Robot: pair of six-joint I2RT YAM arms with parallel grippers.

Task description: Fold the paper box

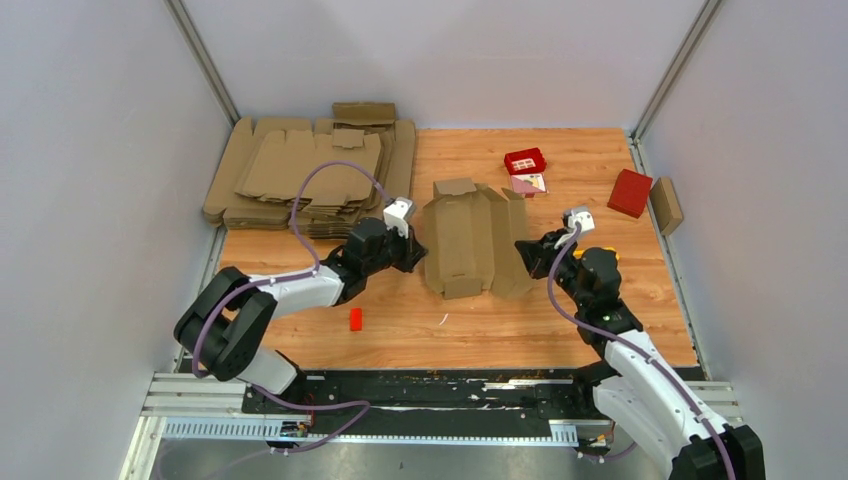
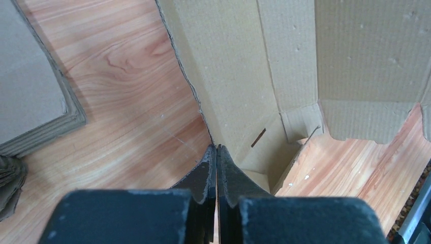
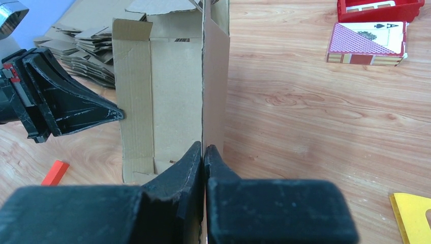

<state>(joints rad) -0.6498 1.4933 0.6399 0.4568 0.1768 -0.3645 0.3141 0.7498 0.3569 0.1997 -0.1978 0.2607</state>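
two robot arms reach from the near edge of a wooden table (image 1: 600, 320) towards its middle. a small red block (image 1: 355, 319) lies on the wood near the left arm, apart from everything else. a yellow piece (image 3: 414, 216) shows at the near right corner of the right wrist view.

the paper box (image 1: 470, 235) sits in the middle of the table, between the two arms. it is a brown cardboard piece, partly folded, with its long side walls raised and its top open.

the left gripper (image 2: 217, 147) is pinched fully closed, and the middle of the paper box's left wall's outer edge is at its fingertips. the right gripper (image 3: 204, 148) is also pinched closed, on the near edge of the upright right wall.

farther back and to the right, a pack of playing cards (image 1: 528, 184) lies face up, with an open red box (image 1: 524, 160) just behind it. a closed red box (image 1: 630, 192) lies farther right, just beside a small brown cardboard piece (image 1: 666, 205) at the table's right edge.

in the far left corner a pile (image 1: 290, 170) of flat brown cardboard blanks is stacked.
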